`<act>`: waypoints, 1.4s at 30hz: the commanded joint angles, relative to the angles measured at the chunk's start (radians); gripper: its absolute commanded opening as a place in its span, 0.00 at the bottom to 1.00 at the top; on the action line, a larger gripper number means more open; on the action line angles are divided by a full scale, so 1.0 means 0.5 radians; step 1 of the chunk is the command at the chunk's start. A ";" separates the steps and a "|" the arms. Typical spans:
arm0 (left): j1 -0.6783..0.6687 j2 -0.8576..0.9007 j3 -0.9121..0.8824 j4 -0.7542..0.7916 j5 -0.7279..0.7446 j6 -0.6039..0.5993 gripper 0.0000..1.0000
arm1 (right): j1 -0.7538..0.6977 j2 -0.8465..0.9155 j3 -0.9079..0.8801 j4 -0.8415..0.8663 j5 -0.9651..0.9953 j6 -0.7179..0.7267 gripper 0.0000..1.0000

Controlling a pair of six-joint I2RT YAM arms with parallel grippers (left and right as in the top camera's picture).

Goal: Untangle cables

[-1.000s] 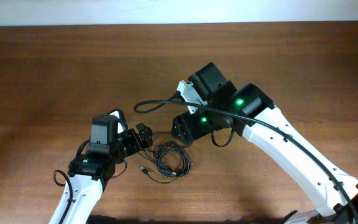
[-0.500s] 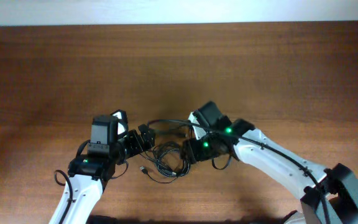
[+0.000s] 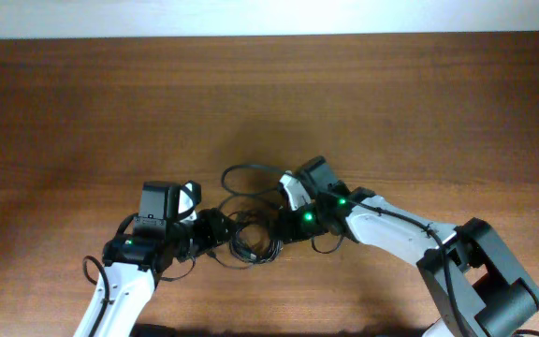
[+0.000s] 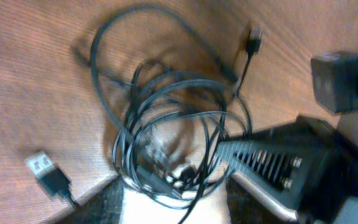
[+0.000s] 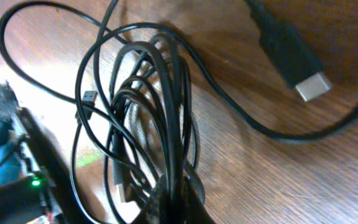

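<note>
The cables (image 3: pixel 251 240) lie bunched in loose black loops between my two grippers. My left gripper (image 3: pixel 217 230) sits at the bundle's left edge. In the left wrist view the cables (image 4: pixel 173 140) run down between its fingers (image 4: pixel 101 205), which stand apart, so the left gripper (image 4: pixel 176 210) is open around a few strands. My right gripper (image 3: pixel 280 233) is at the bundle's right edge. In the right wrist view the right gripper (image 5: pixel 179 204) is shut on several strands of the cables (image 5: pixel 160 106).
A USB plug (image 4: pixel 45 171) lies loose on the wood beside the bundle, and a small plug (image 4: pixel 253 40) lies beyond it. A larger plug (image 5: pixel 294 59) rests on the brown table (image 3: pixel 110 112). The right arm's body (image 4: pixel 291 168) stands close to the left fingers.
The right gripper came down onto the bundle and shut on its strands. The left gripper advanced into the bundle and its jaws narrowed. The loop of the right arm's own cable shifted toward the middle.
</note>
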 commanded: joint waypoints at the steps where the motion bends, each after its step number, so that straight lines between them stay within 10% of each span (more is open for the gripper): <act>1: 0.001 0.002 -0.001 -0.078 0.121 0.005 0.36 | -0.171 -0.012 0.013 0.056 -0.399 0.003 0.04; 2: 0.001 0.003 -0.005 -0.098 0.117 0.013 0.55 | -0.227 -0.013 0.013 0.082 -0.586 0.010 0.04; 10: -0.011 0.003 -0.061 0.047 -0.062 -0.269 0.54 | -0.233 -0.124 0.013 0.156 -0.814 0.128 0.04; 16: -0.314 0.051 -0.061 0.571 -0.140 -0.276 0.79 | -0.232 -0.263 0.013 0.918 -1.569 0.241 0.04; 19: -0.423 0.201 -0.061 0.675 -0.371 -0.283 0.49 | -0.232 -0.263 0.013 1.215 -1.693 0.459 0.04; 20: -0.435 0.286 -0.061 0.701 -0.464 -0.282 0.22 | -0.232 -0.263 0.013 1.286 -1.727 0.488 0.04; 23: -0.433 0.468 -0.061 0.675 -1.038 -0.281 0.00 | -0.241 -0.263 0.013 1.308 -1.707 0.486 0.04; 27: -0.219 0.348 -0.053 0.476 -1.283 -0.133 0.00 | -0.373 -0.262 0.012 1.287 -1.239 0.478 0.04; 32: -0.031 -0.199 -0.051 0.376 -0.651 -0.123 0.15 | -0.359 -0.262 0.012 0.623 -0.020 0.454 0.04; 36: -0.031 -0.401 -0.051 0.295 -0.505 -0.125 0.09 | -0.326 -0.262 0.012 0.139 0.429 0.374 0.04; 42: -0.031 -0.313 -0.051 0.301 -0.609 -0.131 0.04 | -0.322 -0.348 0.014 -0.014 -0.298 0.102 0.25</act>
